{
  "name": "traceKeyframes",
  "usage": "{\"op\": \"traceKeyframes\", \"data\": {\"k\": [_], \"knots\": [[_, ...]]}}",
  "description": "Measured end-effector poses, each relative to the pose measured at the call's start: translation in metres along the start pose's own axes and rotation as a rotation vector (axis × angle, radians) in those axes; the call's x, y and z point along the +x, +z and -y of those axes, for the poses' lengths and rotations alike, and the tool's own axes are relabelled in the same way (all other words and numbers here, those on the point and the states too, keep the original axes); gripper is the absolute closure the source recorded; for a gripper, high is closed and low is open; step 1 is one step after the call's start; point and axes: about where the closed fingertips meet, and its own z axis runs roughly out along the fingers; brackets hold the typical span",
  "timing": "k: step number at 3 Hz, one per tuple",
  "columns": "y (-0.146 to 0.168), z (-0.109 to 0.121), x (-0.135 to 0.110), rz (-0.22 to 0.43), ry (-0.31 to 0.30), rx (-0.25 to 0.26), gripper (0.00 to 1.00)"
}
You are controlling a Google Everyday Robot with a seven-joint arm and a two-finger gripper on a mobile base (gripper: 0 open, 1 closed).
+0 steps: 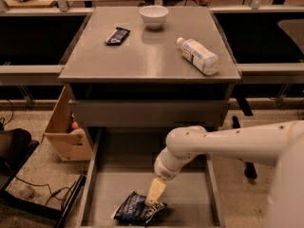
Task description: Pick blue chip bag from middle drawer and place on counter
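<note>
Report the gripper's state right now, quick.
Gripper: low inside the middle drawer, its tip at the upper edge of the blue chip bag; whether it is open, shut or holding cannot be told.

One camera looks down from high in front of the cabinet (147, 113) (fairly near), the counter (142, 56) at top, the open middle drawer (190, 201) at the bottom edge, where the gripper (155, 194) sits over the blue chip bag (132, 210).
</note>
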Motion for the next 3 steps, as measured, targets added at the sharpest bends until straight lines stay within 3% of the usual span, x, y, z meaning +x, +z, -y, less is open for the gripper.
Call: {"op": "traceKeyframes", "data": {"k": [1, 2, 3], "knots": [[0.061, -0.004, -0.003, -0.011, 0.036, -0.089, 0.0], [0.102, -0.027, 0.0, -0.005, 0.068, -0.199, 0.0], [0.133, -0.054, 0.006, -0.001, 0.093, -0.299, 0.18]]}}
